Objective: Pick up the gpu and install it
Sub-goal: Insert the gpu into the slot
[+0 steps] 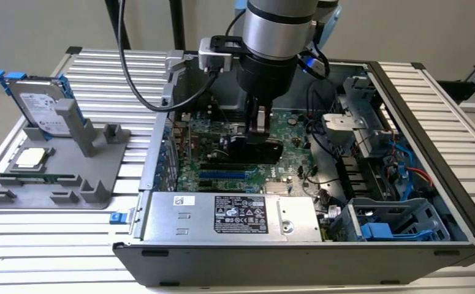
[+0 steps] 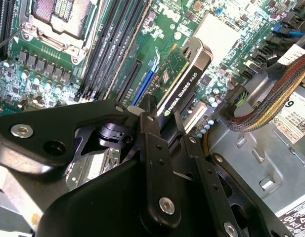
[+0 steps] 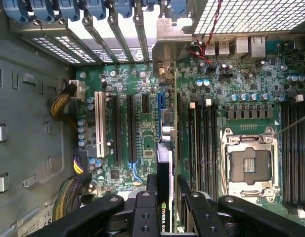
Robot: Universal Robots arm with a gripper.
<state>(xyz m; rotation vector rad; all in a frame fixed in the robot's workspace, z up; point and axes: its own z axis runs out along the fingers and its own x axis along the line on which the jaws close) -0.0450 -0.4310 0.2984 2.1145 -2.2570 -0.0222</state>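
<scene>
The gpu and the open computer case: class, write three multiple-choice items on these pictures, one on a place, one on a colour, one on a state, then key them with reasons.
1. Where is the gpu?
A. On the grey stand
B. Over the motherboard, inside the case
C. On the power supply

2. What colour are the hard drive's rails?
A. Blue
B. Red
C. Yellow

3. What is the gripper's state?
A. Open, empty
B. Shut on a cable
C. Shut on the gpu

Key: B, the gpu hangs above the motherboard slots; A, the hard drive on the stand has blue rails; C, the gripper has its fingers clamped on the card in both wrist views.
</scene>
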